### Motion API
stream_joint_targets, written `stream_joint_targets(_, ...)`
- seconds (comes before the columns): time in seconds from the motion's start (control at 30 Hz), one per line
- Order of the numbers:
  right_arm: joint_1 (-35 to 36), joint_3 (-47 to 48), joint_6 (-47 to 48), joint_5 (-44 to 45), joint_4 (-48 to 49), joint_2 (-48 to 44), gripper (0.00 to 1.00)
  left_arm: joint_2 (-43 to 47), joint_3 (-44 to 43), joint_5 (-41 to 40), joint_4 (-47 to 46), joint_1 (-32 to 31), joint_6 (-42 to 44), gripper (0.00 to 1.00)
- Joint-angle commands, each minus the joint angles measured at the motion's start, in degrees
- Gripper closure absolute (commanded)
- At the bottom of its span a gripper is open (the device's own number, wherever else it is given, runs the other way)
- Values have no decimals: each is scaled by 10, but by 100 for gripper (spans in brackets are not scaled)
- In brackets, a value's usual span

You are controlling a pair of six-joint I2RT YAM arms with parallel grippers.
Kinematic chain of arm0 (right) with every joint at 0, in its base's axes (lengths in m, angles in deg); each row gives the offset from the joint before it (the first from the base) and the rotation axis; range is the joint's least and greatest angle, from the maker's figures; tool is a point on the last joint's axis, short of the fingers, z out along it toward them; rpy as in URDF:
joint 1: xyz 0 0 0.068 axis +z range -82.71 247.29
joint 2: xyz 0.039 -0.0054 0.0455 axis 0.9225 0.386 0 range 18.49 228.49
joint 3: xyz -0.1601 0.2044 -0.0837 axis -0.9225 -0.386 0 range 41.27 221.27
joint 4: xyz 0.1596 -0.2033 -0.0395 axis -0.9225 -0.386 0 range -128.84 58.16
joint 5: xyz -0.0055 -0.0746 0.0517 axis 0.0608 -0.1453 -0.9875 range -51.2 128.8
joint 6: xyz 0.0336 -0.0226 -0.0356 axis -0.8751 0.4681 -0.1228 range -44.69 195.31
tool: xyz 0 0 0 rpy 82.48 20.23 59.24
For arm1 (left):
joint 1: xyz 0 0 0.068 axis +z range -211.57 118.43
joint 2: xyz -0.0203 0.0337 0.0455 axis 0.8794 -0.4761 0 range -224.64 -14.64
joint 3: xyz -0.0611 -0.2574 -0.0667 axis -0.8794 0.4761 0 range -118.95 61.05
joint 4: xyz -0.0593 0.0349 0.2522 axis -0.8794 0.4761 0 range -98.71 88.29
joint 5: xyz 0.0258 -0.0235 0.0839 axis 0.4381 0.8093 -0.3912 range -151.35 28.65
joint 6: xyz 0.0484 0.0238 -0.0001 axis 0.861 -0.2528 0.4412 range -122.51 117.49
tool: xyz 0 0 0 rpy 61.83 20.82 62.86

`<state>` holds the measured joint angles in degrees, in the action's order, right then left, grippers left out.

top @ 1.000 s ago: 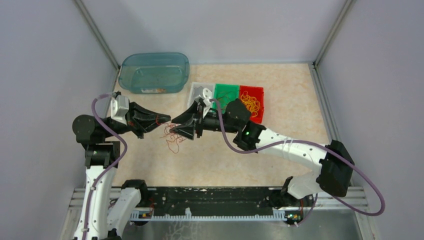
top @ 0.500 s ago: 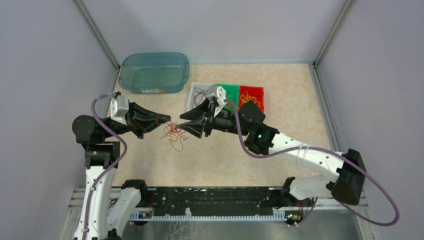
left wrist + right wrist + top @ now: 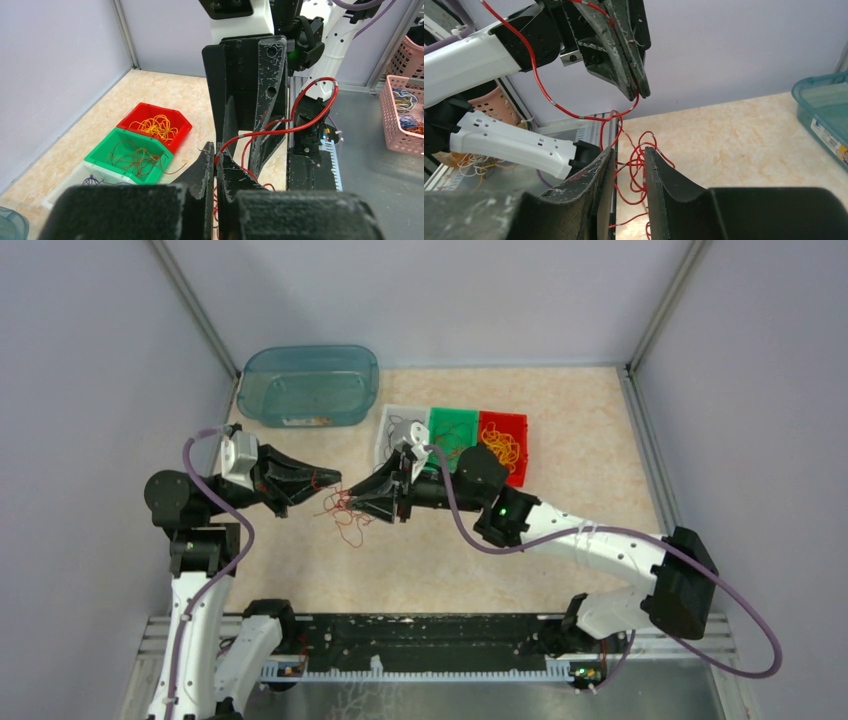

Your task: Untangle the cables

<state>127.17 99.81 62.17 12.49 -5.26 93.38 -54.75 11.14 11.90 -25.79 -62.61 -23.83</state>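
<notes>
Where the two arms meet over the left middle of the table (image 3: pixel 590 460), the top view shows the left gripper (image 3: pixel 335 478) and the right gripper (image 3: pixel 352 502) tip to tip and nearly touching. The red cables (image 3: pixel 347 525) lie in a loose curly tangle under and just below them, and the black fingers cover the top of the tangle. Behind the left arm sits a teal tub (image 3: pixel 262 400). Behind the right wrist a white bin (image 3: pixel 390 415), a green bin (image 3: pixel 452 412) and a red bin (image 3: pixel 522 450) stand in a row, with the wrist overlapping the white bin's near side. From the left wrist, the left claw is pressed closed on one red strand, which rises out of its tips and loops up to the right. The right gripper's black body stands directly in front and blocks much of the table. To its left the red bin holds yellow wires and the green bin brownish ones, while the white bin is half hidden behind the left fingers. Pink baskets (image 3: pixel 389 120) of coloured wire stand off the table at the right. From the right wrist, the right claw stands partly open, with a narrow gap between its fingers (image 3: pixel 669 185). Several red loops cross that gap, none visibly clamped. The closed left claw hangs above, pinching its strand at the tip, and the tub's corner shows at the right edge.
</notes>
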Motion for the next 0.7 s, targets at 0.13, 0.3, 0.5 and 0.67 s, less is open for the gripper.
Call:
stream_joint_targets(0.13,10,40,-9,-23,49,12,70,6,-4,0,7,-5,14,97)
stream_joint_targets(0.3,9,34,16,18,9,-15,71,12,-4,1,25,-5,33,97)
stream_joint_targets(0.5,9,10,23,48,-19,-57,70,10,-5,2,22,-5,31,97)
stream_joint_targets(0.67,9,1,18,52,-12,-66,70,12,-3,2,20,-5,29,97)
